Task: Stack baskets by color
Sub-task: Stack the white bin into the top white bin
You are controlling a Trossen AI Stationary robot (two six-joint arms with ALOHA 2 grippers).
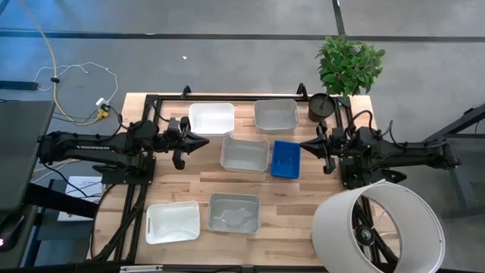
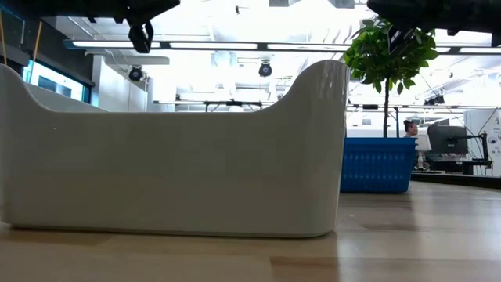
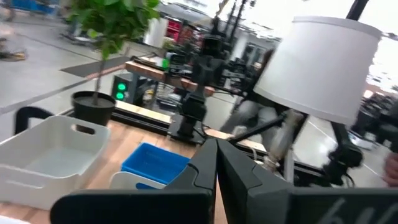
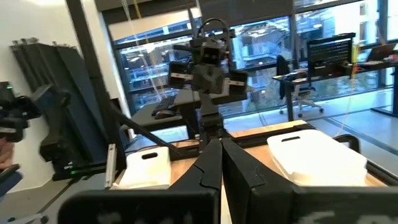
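Observation:
Six baskets rest on their bottoms on the wooden table. A white one (image 1: 211,117) and a grey one (image 1: 276,114) are at the far side. A grey one (image 1: 245,153) and a blue one (image 1: 286,159) are in the middle, and a white one (image 1: 173,221) and a grey one (image 1: 234,213) are near the front edge. My left gripper (image 1: 206,141) hovers shut above the table left of the middle grey basket and points level toward the right. My right gripper (image 1: 302,143) hovers shut right of the blue basket (image 3: 155,163) and points left. Neither holds anything.
A large white lampshade (image 1: 379,227) stands at the near right corner. A black plant pot (image 1: 321,106) is at the far right corner, with a leafy plant (image 1: 350,64) behind it. Bare wood lies between the middle and front baskets. A person sits in the room beyond (image 2: 410,129).

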